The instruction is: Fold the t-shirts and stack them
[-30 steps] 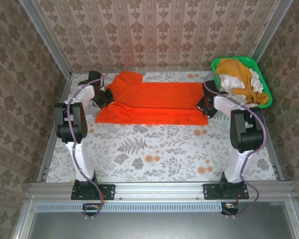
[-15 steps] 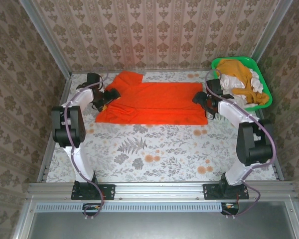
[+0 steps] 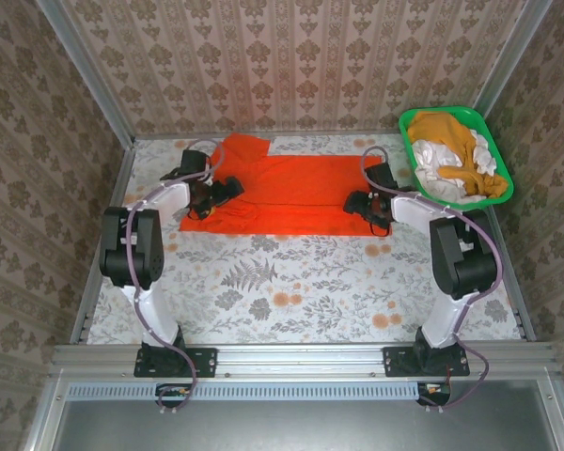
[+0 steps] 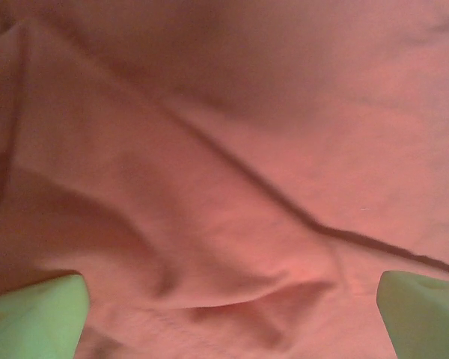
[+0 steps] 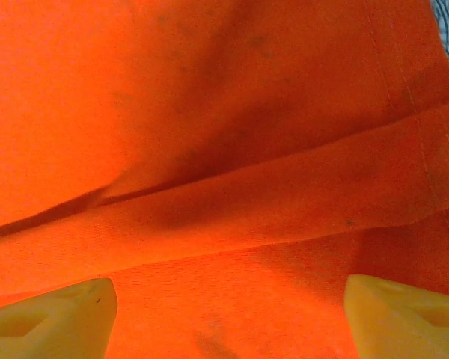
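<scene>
Starting at the near edge: two arm bases bolted to the rail, reaching out over the leaf-and-flower printed table top [image 3: 291,282].

Further out, lying flat across the far half of that table: the bright red-orange cloth t-shirt [image 3: 301,183], folded into a long band, with one sleeve poking toward the back wall on the left.

Sitting down at its left end, pointing right: the left gripper [image 3: 227,191]. Showing pale green fingertips [image 4: 37,314] spread wide at the bottom corners of the wrist view, pinching nothing, just rumpled red cloth lying between them. Can't tell if touching the cloth.

Same deal at the right end: the right gripper [image 3: 354,201] pointing left, yellowish fingertips [image 5: 52,314] spread wide apart over the shirt, a fold ridge running across and a stitched hem showing on the right.

Sitting in the far right corner: the green plastic basket [image 3: 409,120], holding the mustard orange-yellow t-shirt [image 3: 446,132] draped over the white t-shirts [image 3: 437,162].
</scene>
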Controlling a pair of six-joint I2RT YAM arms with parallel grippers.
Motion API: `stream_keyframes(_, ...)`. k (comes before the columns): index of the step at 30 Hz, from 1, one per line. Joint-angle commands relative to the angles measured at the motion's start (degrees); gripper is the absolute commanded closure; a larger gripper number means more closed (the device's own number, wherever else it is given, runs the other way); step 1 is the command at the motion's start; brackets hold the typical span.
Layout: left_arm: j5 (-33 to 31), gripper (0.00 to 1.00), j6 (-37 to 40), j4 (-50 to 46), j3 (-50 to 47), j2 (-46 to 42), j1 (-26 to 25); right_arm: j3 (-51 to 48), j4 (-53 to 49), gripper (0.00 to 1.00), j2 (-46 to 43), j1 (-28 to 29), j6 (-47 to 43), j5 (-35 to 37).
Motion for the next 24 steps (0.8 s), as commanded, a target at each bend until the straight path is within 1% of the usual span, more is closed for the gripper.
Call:
stream_keyframes(1,0.0,0.0,0.1,2.8,-2.9,-0.4,2.5,1.1,-3.0,0.2,1.3,-1.3,0.3,0.3)
stream_keyframes(7,0.5,0.0,2.1,2.8,-7.9,-3.1,6.3,0.2,-5.2,0.21,1.6,-2.3,0.1,0.0)
stream_keyframes(12,0.5,0.0,3.9,2.8,-11.9,-5.3,8.6,-2.2,-4.8,0.21,1.0,-2.3,0.4,-1.1)
stream_keyframes(18,2.3,0.0,3.8,1.5,-17.1,-9.4,8.6,-4.7,-5.6,0.21,-1.1,-2.3,0.5,-1.2)
stream_keyframes(21,2.8,0.0,3.0,0.8,-22.1,-13.3,8.4,-7.5,-6.5,0.21,-3.7,-2.2,0.8,-1.2)
stream_keyframes(24,2.3,0.0,2.1,0.7,-28.1,-18.6,7.8,-12.7,-6.4,0.22,-8.3,-2.1,2.7,-1.1)
